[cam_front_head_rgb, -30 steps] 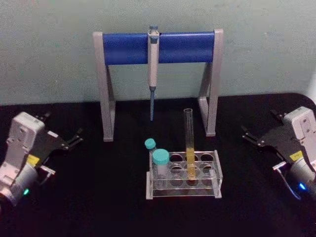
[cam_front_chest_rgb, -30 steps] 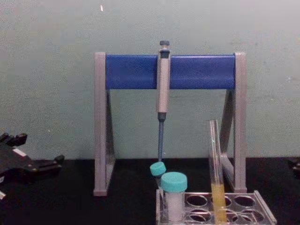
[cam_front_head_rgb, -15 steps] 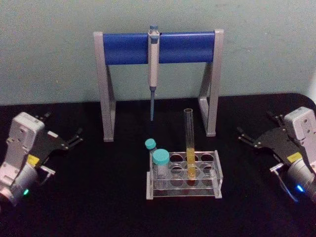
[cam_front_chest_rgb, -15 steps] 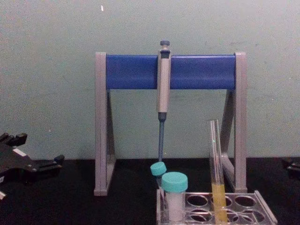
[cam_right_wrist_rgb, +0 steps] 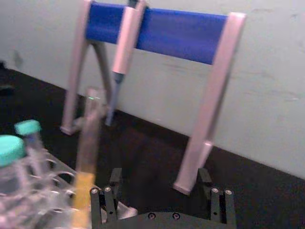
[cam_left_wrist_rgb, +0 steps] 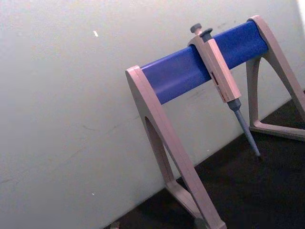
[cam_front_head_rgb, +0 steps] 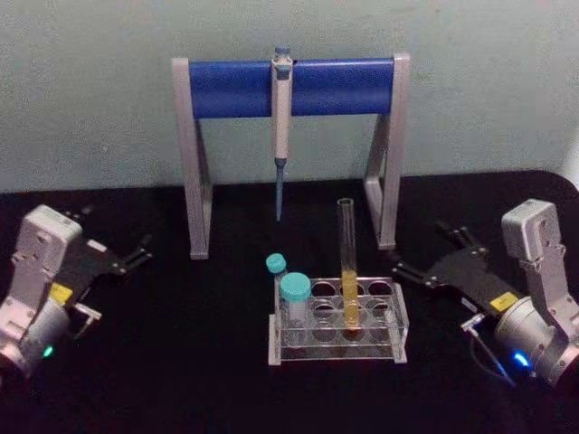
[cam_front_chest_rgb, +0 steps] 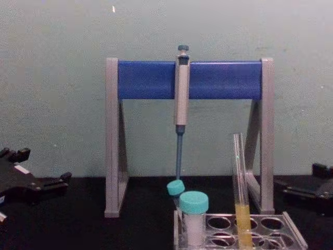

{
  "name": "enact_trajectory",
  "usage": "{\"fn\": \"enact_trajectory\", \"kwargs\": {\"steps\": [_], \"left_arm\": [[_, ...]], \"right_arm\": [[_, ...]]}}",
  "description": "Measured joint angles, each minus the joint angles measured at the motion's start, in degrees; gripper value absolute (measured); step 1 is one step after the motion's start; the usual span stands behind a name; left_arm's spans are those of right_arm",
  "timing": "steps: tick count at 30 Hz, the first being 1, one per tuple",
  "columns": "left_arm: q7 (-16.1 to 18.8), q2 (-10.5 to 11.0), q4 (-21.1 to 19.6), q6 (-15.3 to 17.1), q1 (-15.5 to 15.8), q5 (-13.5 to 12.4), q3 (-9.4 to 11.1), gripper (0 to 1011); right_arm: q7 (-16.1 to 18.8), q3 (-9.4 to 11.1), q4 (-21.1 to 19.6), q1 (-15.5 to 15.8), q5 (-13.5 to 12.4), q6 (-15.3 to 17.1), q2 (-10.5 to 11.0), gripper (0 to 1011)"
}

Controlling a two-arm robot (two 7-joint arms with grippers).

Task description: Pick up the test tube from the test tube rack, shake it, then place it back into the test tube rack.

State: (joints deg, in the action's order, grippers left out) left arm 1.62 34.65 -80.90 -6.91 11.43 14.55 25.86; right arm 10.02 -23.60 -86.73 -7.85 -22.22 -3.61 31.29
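Pale green wall rises behind a black bench (cam_front_head_rgb: 181, 371), where a tall grey stand with a blue crossbar (cam_front_head_rgb: 326, 87) carries a grey-blue pipette (cam_front_head_rgb: 281, 108) hanging tip down from the middle of the bar. Nearer the robot, in front of the stand, sits the test tube rack (cam_front_head_rgb: 336, 345), a low clear plastic piece with rows of round holes. The test tube (cam_front_head_rgb: 347, 258) stands upright in one of the holes toward the rack's middle, its mouth uncapped and yellow-orange liquid filling its lower part. Two shorter teal-capped tubes (cam_front_head_rgb: 294, 291) occupy the rack's left end. The right pincer (cam_front_head_rgb: 416, 246) hangs low over the bench near the rack's right end, apart from it, its fingers (cam_right_wrist_rgb: 103, 199) spread wide and pointed toward the tube without touching it. The left pincer (cam_front_head_rgb: 116, 230) rests at the bench's left side, well apart from the rack, also spread and holding nothing.
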Motion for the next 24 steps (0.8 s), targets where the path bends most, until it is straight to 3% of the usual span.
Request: {"fn": "enact_trajectory", "kwargs": {"steps": [7,12,24], "left_arm": [[0.0,0.0,0.0,0.0,0.0,0.0,0.0,1010],[0.0,0.0,0.0,0.0,0.0,0.0,0.0,1010],[0.0,0.0,0.0,0.0,0.0,0.0,0.0,1009]], "right_arm": [[5.3,0.4,-1.8,0.4,-3.9,2.2,-1.3,1000],[8.1,0.5,-3.4,0.5,-5.3,4.4,-1.7,1000],[11.4,-0.4,-2.3,-2.7,-4.4,9.7,-3.3,1000]]}}
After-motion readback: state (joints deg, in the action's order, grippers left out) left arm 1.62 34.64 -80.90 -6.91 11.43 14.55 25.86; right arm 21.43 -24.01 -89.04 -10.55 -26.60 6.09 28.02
